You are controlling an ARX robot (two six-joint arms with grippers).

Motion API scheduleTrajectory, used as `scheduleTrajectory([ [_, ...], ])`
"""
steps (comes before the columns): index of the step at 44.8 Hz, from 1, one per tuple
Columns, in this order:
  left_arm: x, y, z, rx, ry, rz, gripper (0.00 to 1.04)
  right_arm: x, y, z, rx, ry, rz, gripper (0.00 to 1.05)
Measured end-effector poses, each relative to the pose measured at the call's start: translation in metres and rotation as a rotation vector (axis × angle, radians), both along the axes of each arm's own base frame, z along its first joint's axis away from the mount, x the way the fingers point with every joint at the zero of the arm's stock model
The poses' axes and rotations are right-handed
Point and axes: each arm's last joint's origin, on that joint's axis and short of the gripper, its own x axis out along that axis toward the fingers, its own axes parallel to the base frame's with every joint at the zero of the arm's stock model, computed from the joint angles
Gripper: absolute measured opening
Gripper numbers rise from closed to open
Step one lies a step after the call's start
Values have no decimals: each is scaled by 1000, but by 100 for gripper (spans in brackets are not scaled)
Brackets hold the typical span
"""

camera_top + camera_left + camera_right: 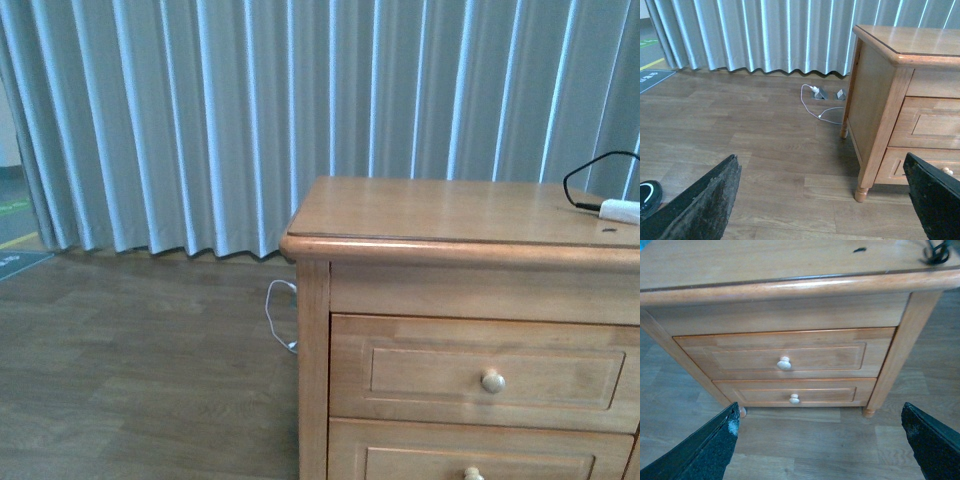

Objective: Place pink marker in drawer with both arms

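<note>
The pink marker is out of view. The top drawer [480, 372] of the honey-coloured wooden cabinet is shut, with a round pale knob [492, 381]. It also shows in the right wrist view [790, 357] with its knob [784, 363]. My right gripper [822, 450] is open and empty, held in front of the cabinet above the floor. My left gripper [822, 210] is open and empty, off the cabinet's left side above the floor. Neither arm shows in the front view.
A second shut drawer [795, 392] lies below the first. A white adapter [620, 210] with a black cable [590, 175] lies on the cabinet top [440, 210]. A white cord [815, 102] lies on the wood floor by the grey curtain [250, 110]. A dark shoe [647, 195] is nearby.
</note>
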Motion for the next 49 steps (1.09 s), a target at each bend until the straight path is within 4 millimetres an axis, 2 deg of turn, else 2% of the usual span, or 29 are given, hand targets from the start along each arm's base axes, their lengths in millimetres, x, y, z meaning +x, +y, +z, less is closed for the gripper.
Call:
scheduleTrajectory([
  [5,0,0,0,0,0,0,98,-6,-1,8,-6,-34,-8,96],
  [11,0,0,0,0,0,0,98,-4,0,2,-26,-52,-12,93],
  [15,0,0,0,0,0,0,98,-14,4,-13,-71,-270,-21,75],
  [18,0,0,0,0,0,0,98,-25,4,-20,-80,-347,-20,63],
  [29,0,0,0,0,0,0,98,-50,4,-41,-92,-360,-19,24],
  [33,0,0,0,0,0,0,98,-60,4,-48,-93,-364,-19,3],
  [49,0,0,0,0,0,0,98,-86,5,-65,-95,-363,-18,1],
])
